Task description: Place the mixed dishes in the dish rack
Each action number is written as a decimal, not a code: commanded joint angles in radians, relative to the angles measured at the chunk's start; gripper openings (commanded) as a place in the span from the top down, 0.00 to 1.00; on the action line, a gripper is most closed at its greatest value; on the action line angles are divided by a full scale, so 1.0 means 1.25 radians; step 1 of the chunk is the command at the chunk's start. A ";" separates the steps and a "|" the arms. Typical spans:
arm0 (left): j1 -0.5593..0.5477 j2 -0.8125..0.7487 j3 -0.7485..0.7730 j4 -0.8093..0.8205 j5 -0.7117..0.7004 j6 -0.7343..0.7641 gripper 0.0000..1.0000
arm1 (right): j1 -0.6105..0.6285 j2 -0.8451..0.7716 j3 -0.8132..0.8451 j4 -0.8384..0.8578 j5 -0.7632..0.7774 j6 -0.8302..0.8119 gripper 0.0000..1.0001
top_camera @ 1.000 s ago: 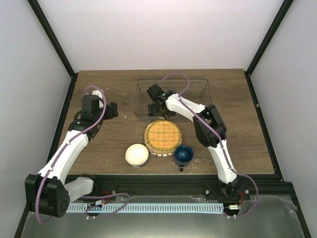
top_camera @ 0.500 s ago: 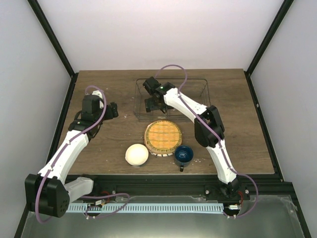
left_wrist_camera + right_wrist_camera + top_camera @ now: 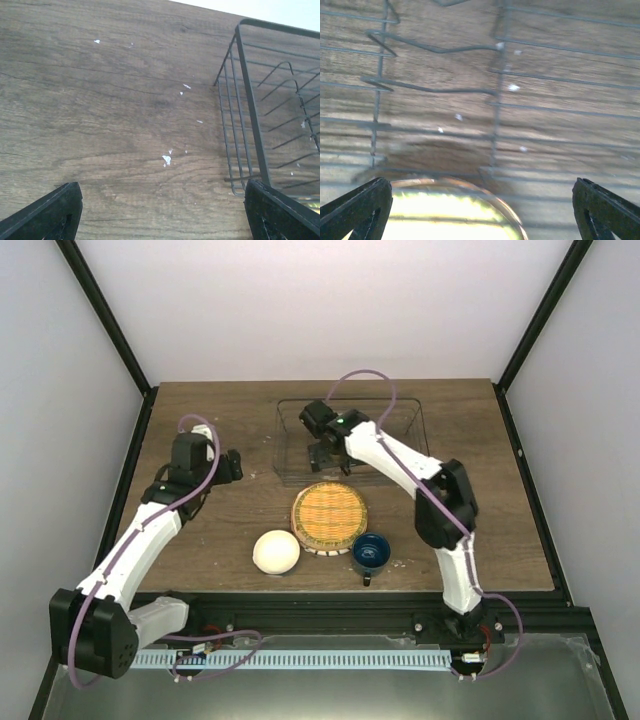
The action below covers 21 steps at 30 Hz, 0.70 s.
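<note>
Toward the table's near edge, the woven plate, bowl and mug are found unloaded; nothing is seen inside the dish rack behind them. The left gripper and right gripper are held open, empty.

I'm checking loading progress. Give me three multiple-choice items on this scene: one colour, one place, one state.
1. The mug is: A red; B dark blue; C green.
2. The right claw hangs over: A the mug; B the rack; C the near edge.
3. The left claw is: A shut tight; B shut on the mug; C open, empty.
Answers: B, its rim and handle show blue; B, rack wires fill its wrist view; C, its fingertips stand wide apart with nothing between.
</note>
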State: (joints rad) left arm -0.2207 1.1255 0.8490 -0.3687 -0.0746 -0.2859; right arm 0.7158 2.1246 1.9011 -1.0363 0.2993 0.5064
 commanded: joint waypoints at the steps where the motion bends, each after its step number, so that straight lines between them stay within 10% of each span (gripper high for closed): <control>1: -0.039 -0.022 0.035 -0.024 -0.039 0.016 0.10 | 0.005 -0.185 -0.075 -0.002 0.097 0.016 0.00; 21: -0.451 0.114 0.136 -0.118 -0.104 -0.010 0.09 | 0.019 -0.718 -0.560 -0.047 0.184 0.261 0.00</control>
State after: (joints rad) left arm -0.7185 1.1938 0.9813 -0.4908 -0.1909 -0.2836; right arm 0.7288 1.3891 1.2156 -1.0492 0.4206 0.6731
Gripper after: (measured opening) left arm 0.909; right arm 0.999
